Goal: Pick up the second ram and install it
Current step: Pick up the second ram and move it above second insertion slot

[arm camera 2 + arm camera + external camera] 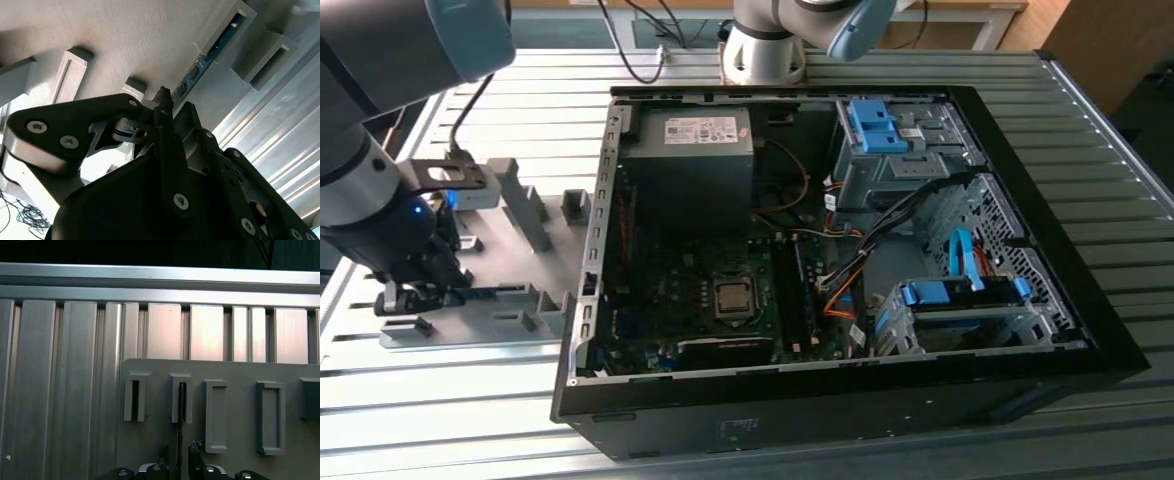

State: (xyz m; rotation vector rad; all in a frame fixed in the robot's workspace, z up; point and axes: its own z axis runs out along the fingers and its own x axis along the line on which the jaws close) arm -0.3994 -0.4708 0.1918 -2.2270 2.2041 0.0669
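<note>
End effector (178, 454): hung low over the grey fixture plate (240, 372), pointing down at it. In the exterior view it (411, 298) sat at that view's left, outside the computer case (787, 425).
Finger state: open. In the first wrist view the two fingertips (195, 451) stood one on each side of the stick, with a sliver of plate showing on either side. Nothing was gripped.
Second ram (178, 432): a thin dark-green stick, standing on edge in the fixture. One end was seated in a slotted grey block (181, 390) and the other ran between the fingertips. In the second wrist view its blue-green face (210, 56) showed through the block's slot. In the exterior view it (487, 292) lay along the plate, just beside the end effector.
Other blocks (216, 415): a row of upright grey fixture blocks stood on the same plate, beside the one holding the ram.
Plate position: flat on the table (454, 400), just beside the case's wall.
Table surface: ribbed aluminium slats, running under both plate and case.
Arm (374, 150): grey and blue links came down from the exterior view's upper left. The robot base (767, 55) stood at the far edge of the table.
Case: black, lying on its side with the interior open to view.
Inside the case: motherboard (667, 290) with the square CPU socket (735, 298). The long black memory slots (790, 290) were just beside the socket, toward the exterior view's right. Also seen were a power supply (687, 150), a blue drive cage (881, 125) and orange cables (838, 285).
</note>
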